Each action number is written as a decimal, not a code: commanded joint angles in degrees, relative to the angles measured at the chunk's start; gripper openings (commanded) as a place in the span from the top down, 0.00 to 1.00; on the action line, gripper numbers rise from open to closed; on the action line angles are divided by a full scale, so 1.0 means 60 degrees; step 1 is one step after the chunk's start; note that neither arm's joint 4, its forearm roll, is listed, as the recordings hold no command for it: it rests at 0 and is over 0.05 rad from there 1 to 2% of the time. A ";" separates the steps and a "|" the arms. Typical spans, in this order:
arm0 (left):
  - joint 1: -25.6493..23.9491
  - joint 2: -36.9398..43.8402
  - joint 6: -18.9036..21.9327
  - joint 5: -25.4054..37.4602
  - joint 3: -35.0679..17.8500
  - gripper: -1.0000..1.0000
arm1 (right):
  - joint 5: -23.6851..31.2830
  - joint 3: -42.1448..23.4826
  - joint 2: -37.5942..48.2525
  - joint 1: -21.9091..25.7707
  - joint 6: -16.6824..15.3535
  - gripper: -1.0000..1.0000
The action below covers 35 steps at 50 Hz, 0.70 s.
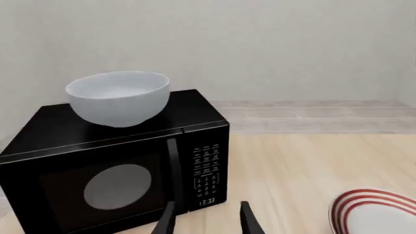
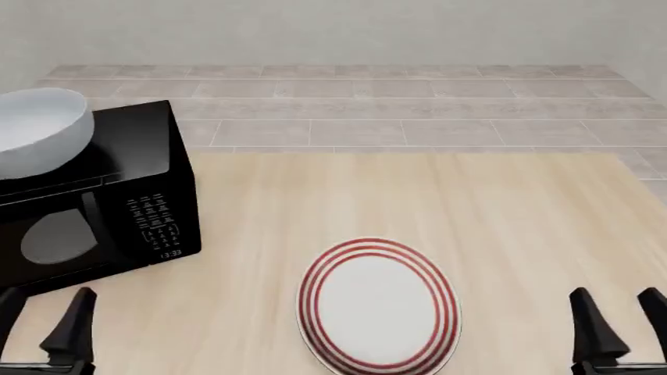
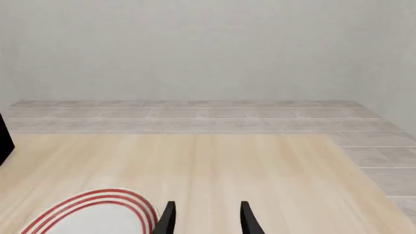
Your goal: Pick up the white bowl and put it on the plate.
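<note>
Two grippers wait low at the table's near edge, each with its dark fingers spread apart and nothing between them. The left gripper (image 2: 37, 324) sits at the near left corner, just in front of a black microwave (image 2: 99, 203); the right gripper (image 2: 617, 320) sits at the near right corner, clear of everything. Neither touches any object, which suggests the reach has not yet begun. The white bowl (image 2: 33, 134) stands upright on top of the microwave, toward the table's left edge, so it must be lifted from a raised perch. It is deep, round, glossy and plain. The plate (image 2: 379, 305), flat with red rings, lies near the middle of the near edge.
</note>
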 commanded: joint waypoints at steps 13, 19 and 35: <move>-0.0189 0.0959 -0.0313 -0.0404 -0.0274 0.00 | 0.0032 -0.0061 0.0035 -0.0007 -0.0003 0.00; -0.0162 0.0585 -0.0221 -0.0386 0.0020 0.00 | 0.0067 -0.0090 0.0030 -0.0007 -0.0001 0.00; 0.0081 0.1582 0.0079 0.0719 -0.1720 0.00 | -0.0060 -0.0034 0.0105 -0.0010 0.0002 0.00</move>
